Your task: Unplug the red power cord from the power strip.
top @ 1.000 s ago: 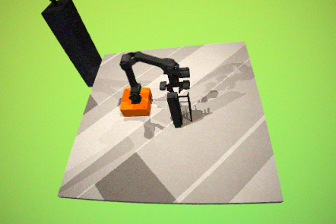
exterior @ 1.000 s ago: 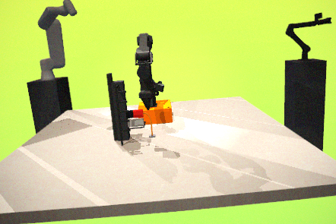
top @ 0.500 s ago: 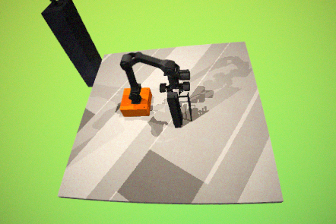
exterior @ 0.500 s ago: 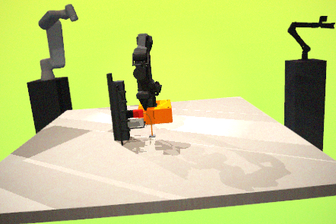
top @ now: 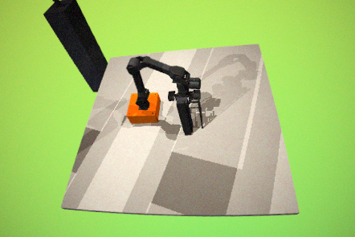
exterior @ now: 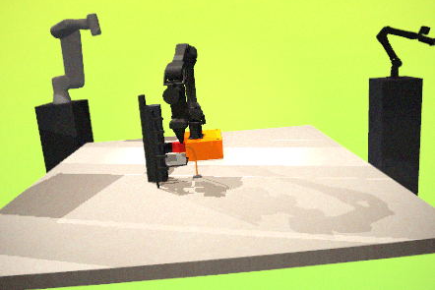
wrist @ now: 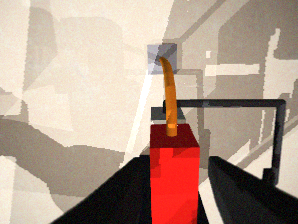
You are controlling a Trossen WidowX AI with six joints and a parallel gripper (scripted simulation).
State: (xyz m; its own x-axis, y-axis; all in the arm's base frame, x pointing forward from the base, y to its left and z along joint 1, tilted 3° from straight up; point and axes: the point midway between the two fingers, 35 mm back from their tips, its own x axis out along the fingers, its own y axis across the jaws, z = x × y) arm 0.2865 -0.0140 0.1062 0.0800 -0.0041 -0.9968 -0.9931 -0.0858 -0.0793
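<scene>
Pale striped worktop is carrying everything. The black arm is rising from an orange base block and bending forward and down. The black power strip is standing upright on its edge just in front of the hand, with its socket face turned toward the hand.

In the exterior view the hand is pointing down right beside the strip's face, just above the plug. The hand is standing partly apart and is not clamping anything. Its two dark fingers are straddling the red plug in the wrist view. The plug is sitting between the fingers, looking flush against one finger and showing a gap to the other. I cannot tell whether that finger is truly touching it.

The red plug is sticking out of the strip directly under the hand, still seated. A grey plug is sitting in the strip just below the red one.

An orange cord is leaving the plug's top end and curving away ahead of the hand. It is ending at a small grey square lying on the worktop beyond the fingertips. A thin black bracket is showing beside the plug, next to the gapped finger.
</scene>
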